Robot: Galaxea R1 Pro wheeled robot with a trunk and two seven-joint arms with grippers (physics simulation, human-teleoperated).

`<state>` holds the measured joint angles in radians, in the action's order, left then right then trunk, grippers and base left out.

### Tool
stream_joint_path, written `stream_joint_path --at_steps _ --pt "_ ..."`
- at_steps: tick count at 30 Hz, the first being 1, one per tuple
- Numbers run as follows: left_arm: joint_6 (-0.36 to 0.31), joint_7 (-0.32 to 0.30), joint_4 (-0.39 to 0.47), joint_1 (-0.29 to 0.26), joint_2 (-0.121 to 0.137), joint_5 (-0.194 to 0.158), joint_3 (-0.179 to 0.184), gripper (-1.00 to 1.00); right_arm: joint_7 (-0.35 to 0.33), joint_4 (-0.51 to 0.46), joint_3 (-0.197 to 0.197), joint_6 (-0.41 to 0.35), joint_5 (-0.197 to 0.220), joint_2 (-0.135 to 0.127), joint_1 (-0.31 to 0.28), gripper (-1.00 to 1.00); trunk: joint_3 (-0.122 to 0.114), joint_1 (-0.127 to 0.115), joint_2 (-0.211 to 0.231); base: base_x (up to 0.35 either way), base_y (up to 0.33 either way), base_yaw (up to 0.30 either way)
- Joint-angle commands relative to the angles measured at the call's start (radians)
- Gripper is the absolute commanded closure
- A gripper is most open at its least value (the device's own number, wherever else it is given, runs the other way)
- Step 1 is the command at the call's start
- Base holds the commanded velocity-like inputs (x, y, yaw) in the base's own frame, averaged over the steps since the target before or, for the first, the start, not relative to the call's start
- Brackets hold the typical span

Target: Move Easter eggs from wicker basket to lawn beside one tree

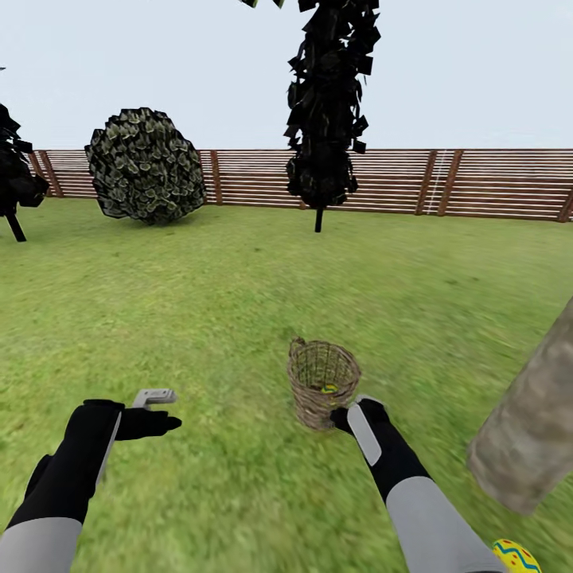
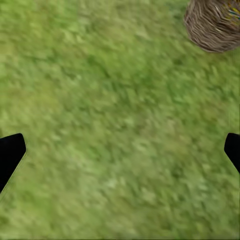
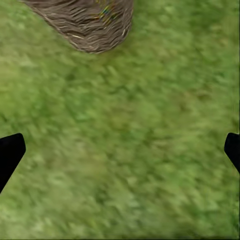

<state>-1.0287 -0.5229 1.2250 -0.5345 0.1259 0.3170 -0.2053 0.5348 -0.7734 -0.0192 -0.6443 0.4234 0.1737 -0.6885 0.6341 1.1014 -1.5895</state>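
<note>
Closest in the head view, one Easter egg (image 1: 516, 556) lies on the lawn (image 1: 239, 318) beside the grey-brown tree trunk (image 1: 533, 430). Ahead stands the wicker basket (image 1: 321, 382), upright on the grass, yellow egg colour (image 1: 329, 389) showing through its weave. Just beside it hovers the right gripper (image 3: 120, 150), fingers spread wide; the left gripper (image 2: 120, 150), likewise spread, hangs well apart over bare grass.
</note>
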Motion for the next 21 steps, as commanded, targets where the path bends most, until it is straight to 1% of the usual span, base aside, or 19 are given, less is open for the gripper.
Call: stream_joint_path --at_steps 1,3,6,16,21 --pt "-0.002 -0.01 0.001 -0.001 0.0 0.01 -0.001 -1.0 0.032 -0.007 -0.002 -0.006 0.011 0.001 0.0 -1.0 0.001 0.0 -0.001 0.165 0.212 0.0" --pt "-0.002 -0.011 0.001 -0.001 0.0 0.01 0.0 -1.0 0.056 -0.011 -0.002 -0.01 0.013 0.001 0.0 -1.0 0.001 0.0 -0.001 0.165 0.211 0.0" --pt "-0.002 -0.011 0.001 -0.001 0.0 0.01 0.0 -1.0 0.067 -0.013 -0.002 -0.01 0.012 0.001 0.0 -1.0 0.001 0.0 -0.001 0.165 0.21 0.0" --pt "-0.002 -0.011 0.002 0.0 0.0 0.01 0.001 -1.0 0.073 -0.01 -0.003 -0.007 0.012 0.001 0.001 -1.0 0.001 0.0 -0.001 0.17 0.2 0.0" --pt "-0.001 -0.011 0.002 -0.001 -0.001 0.01 0.001 -1.0 0.073 -0.01 -0.003 -0.001 0.012 0.001 0.001 -1.0 0.001 0.0 -0.001 0.23 0.105 0.0"
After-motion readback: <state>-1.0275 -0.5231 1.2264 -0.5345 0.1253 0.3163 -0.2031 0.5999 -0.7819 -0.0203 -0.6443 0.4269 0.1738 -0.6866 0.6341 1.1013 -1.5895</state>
